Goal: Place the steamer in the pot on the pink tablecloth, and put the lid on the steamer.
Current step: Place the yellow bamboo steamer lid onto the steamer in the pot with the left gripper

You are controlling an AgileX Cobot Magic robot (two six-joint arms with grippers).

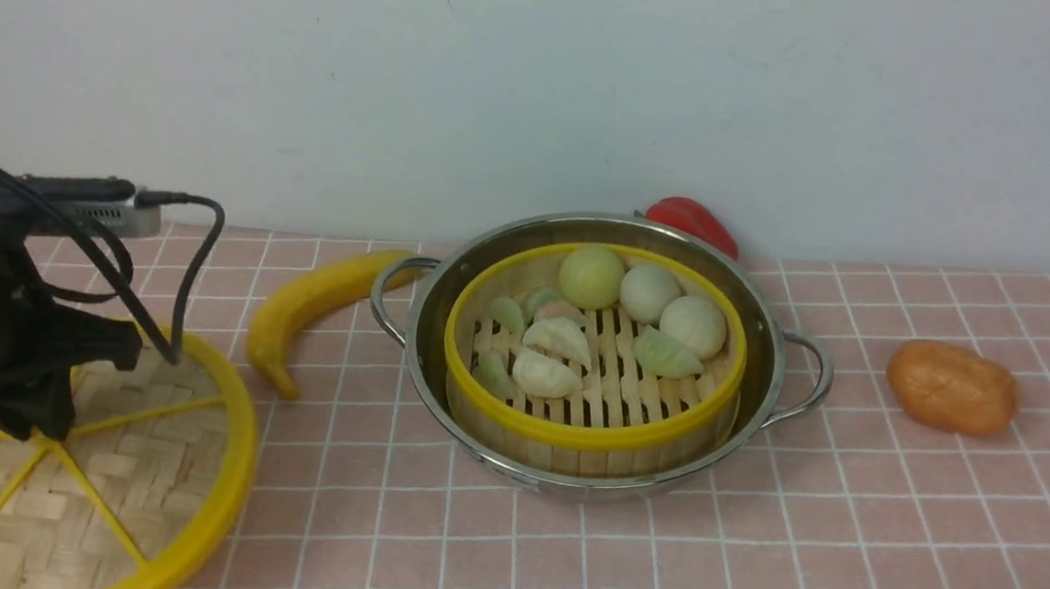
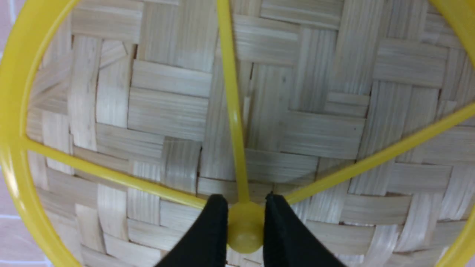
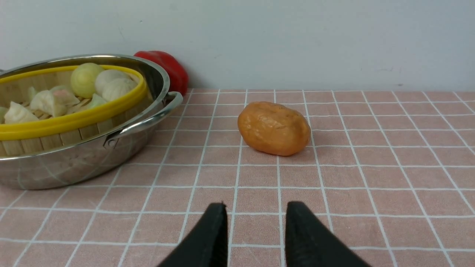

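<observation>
Across the bench lies the pink tablecloth [image 1: 749,572], ruled with thin white squares. Near its middle, towards the back wall, stands the pot [image 1: 429,323], wide, shallow and shiny, with two loop handles. The steamer [image 1: 585,433] sits inside it, its yellow rim showing just above the steel edge, with pale toy buns and dumplings on its slatted floor.

At the near left corner, well apart from the pot, is the lid [image 1: 124,487], a flat woven bamboo disc with a yellow rim and spokes. It is held up off the cloth, though the arm above it hides part of it. The left tool [image 2: 245,207] is clamped on the lid's small round hub [image 2: 245,231], one black finger pressed to each side. The right tool [image 3: 256,207] hangs low over bare cloth with its fingers apart and nothing between them.

The lid looks light, with a stiff rim and a thin weave. The hub is the natural hold, but it is smooth plastic and small, so the disc may tilt or slip when carried.
</observation>
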